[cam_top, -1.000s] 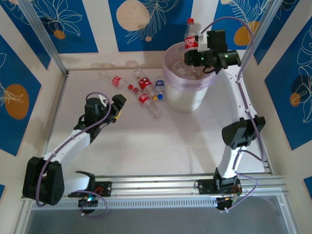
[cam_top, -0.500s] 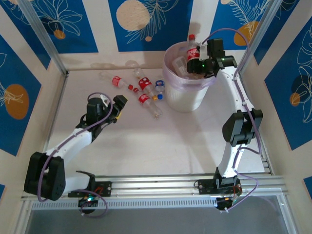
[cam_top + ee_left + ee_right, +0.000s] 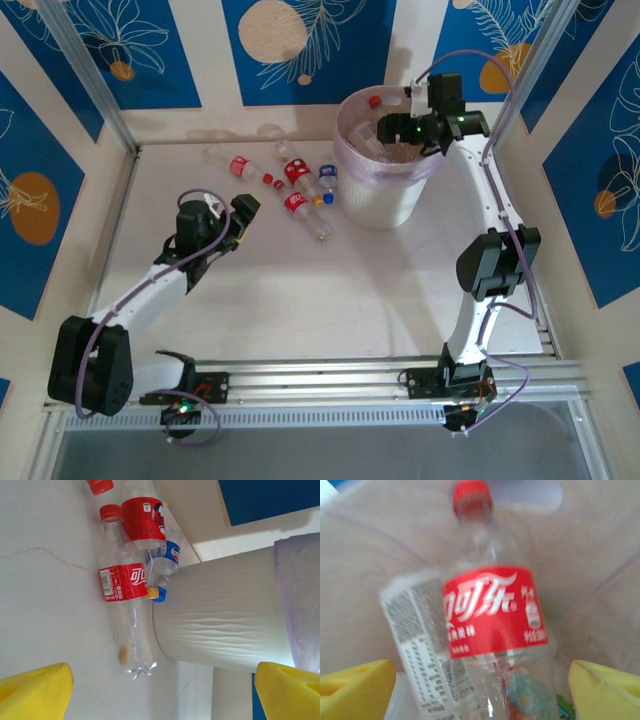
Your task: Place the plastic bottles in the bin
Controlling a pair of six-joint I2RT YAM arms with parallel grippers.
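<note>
The right pincer (image 3: 393,130) hangs over the round white bin lined with a lilac bag (image 3: 378,208). Its yellow fingers are spread wide, clear of the clear red-labelled, red-capped plastic bottle (image 3: 492,620) inside the bin. The left pincer (image 3: 242,216), also wide, sits low over the desk (image 3: 330,290), facing several more plastic bottles (image 3: 295,188) that lie beside the bin.

Left tool (image 3: 161,692): yellow fingertips (image 3: 35,690) at lower corners, spread wide. Red-labelled bottle (image 3: 125,595) lying on white tabletop (image 3: 45,605), red cap toward top. Second red-labelled bottle (image 3: 143,517) just beside it, overlapping blue-labelled bottle (image 3: 171,555). Blue cap (image 3: 157,594) against ribbed white wall of bin (image 3: 220,615). Lilac bag (image 3: 297,595) hanging over bin at right. Further red cap (image 3: 100,486) at top edge.
</note>
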